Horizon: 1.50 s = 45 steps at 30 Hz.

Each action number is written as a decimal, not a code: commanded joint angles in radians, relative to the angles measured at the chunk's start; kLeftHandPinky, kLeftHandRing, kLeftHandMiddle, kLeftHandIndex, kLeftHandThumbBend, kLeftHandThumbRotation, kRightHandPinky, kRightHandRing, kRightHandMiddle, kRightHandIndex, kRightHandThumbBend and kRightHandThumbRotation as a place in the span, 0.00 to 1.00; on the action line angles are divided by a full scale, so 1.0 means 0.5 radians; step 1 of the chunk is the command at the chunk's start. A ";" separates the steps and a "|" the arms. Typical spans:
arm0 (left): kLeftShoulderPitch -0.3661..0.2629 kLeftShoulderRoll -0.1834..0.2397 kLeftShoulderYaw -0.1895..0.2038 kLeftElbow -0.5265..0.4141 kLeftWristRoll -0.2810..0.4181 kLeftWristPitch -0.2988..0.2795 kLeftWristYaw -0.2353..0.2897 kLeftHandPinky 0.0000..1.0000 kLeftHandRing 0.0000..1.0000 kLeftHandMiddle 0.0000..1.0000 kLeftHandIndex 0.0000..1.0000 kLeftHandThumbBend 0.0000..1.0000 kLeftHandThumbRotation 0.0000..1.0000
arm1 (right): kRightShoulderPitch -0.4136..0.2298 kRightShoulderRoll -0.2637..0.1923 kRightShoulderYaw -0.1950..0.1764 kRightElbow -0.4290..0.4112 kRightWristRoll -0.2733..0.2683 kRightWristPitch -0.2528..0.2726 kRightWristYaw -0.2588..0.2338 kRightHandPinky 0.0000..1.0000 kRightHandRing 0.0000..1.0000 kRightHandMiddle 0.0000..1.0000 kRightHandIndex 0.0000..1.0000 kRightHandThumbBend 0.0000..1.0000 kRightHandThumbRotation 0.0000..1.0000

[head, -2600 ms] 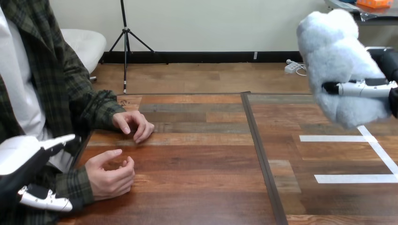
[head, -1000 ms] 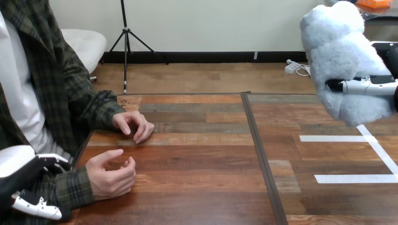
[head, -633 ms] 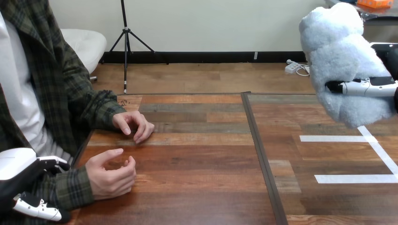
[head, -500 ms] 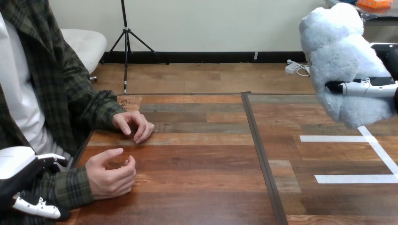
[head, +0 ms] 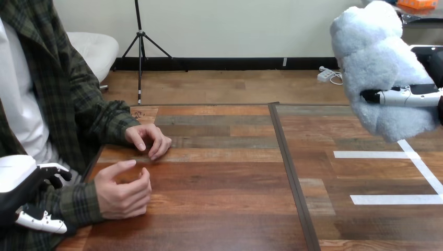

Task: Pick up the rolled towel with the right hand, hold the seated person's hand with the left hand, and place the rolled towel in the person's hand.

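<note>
- The table (head: 230, 178) has the person's two hands resting along its left edge; my load hangs in the air over its right edge.
- The rolled towel (head: 373, 63) is up off the table above the far right corner, a fat fluffy bundle standing roughly on end. I judge it light, soft and squashy, neither slippery nor breakable. The pile gives under pressure, so a hold across the middle of the roll is what stops it sagging or unrolling.
- My left hand (head: 18, 191) sits low at the near left corner, fingers curled over the top of the person's green-sleeved forearm (head: 70, 204) and thumb under it, just behind the cuff.
- My right hand (head: 410, 97) comes in from the right edge at the roll's waist, fingers wrapped round the towel, one pale finger sunk into the fluff across its front.
- The person's near hand (head: 123, 188) lies on its side, loosely curled, hollow facing the table's middle. I judge it must open wider for so bulky a roll.
- The person's far hand (head: 149, 138) rests palm down further along the left edge.
</note>
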 commanded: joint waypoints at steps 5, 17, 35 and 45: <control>-0.179 -0.084 -0.047 0.084 -0.026 -0.030 0.137 0.56 0.58 0.63 0.66 0.98 0.33 | -0.067 -0.016 -0.042 -0.169 0.026 -0.053 -0.024 0.02 0.06 0.10 0.10 0.63 0.00; -0.210 -0.156 -0.107 0.123 0.019 0.017 0.343 0.48 0.51 0.56 0.58 0.90 0.19 | -0.039 -0.011 -0.053 -0.218 0.052 -0.048 0.002 0.02 0.06 0.10 0.10 0.62 0.00; -0.234 -0.209 -0.181 0.112 0.044 0.048 0.558 0.40 0.43 0.48 0.51 0.86 0.13 | -0.025 -0.005 -0.062 -0.265 0.065 -0.015 -0.003 0.02 0.05 0.09 0.10 0.61 0.00; -0.231 -0.228 -0.196 0.099 0.018 0.071 0.607 0.36 0.40 0.46 0.48 0.84 0.12 | -0.040 -0.005 -0.056 -0.238 0.060 -0.030 0.005 0.02 0.05 0.10 0.10 0.61 0.00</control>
